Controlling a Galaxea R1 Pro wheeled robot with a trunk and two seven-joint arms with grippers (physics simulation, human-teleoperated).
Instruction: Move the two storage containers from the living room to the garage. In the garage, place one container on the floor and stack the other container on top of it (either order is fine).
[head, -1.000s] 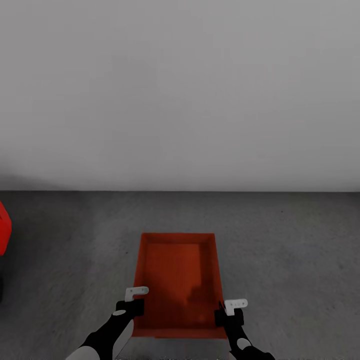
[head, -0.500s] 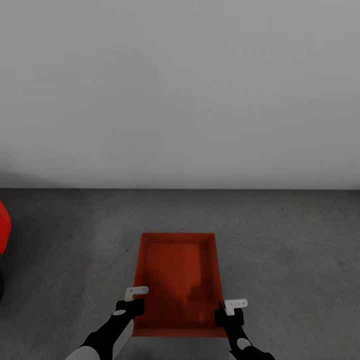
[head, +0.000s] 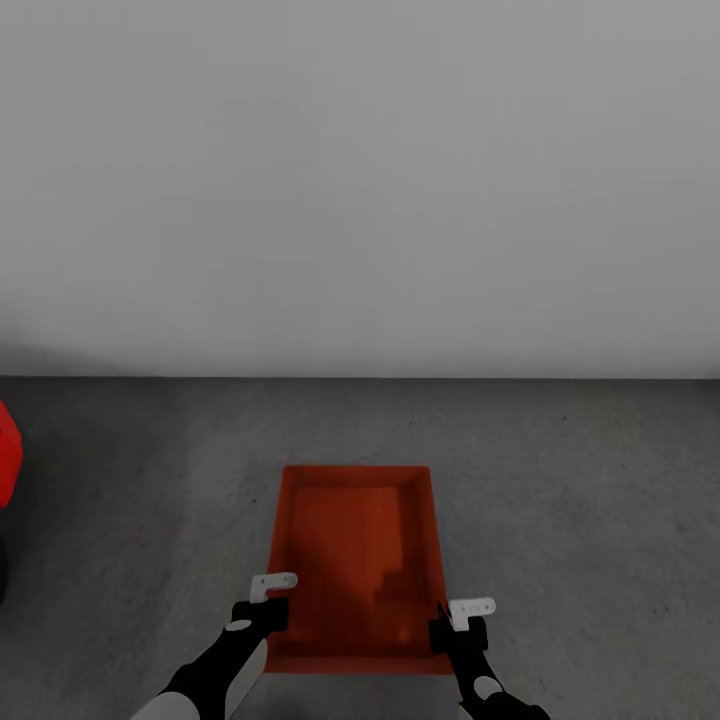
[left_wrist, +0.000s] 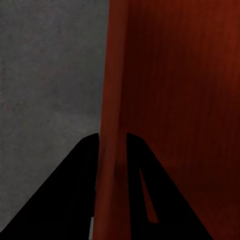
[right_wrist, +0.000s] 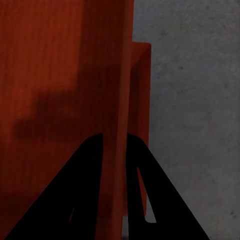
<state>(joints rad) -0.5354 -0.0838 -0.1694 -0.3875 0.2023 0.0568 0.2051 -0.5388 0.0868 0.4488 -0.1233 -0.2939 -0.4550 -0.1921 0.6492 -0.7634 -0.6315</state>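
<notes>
A red-orange open-top storage container (head: 352, 560) sits low over the dark grey garage floor (head: 580, 500), its long side running away from me. My left gripper (head: 272, 610) is shut on its left wall near the near corner. In the left wrist view that gripper (left_wrist: 111, 137) has the thin wall (left_wrist: 112, 90) between its black fingers. My right gripper (head: 446, 628) is shut on the right wall. In the right wrist view that gripper (right_wrist: 115, 136) straddles the wall, and a second red-orange wall (right_wrist: 141, 115) shows just outside it, seemingly another container underneath.
A plain light grey wall (head: 360, 180) stands close ahead, meeting the floor just beyond the container. Part of a red car (head: 8, 465) pokes in at the left edge. Open concrete lies to the right of the container.
The background shifted slightly, so the camera moved. A pale strip below the container's near edge a second ago is gone. Grippers and container keep the same hold.
</notes>
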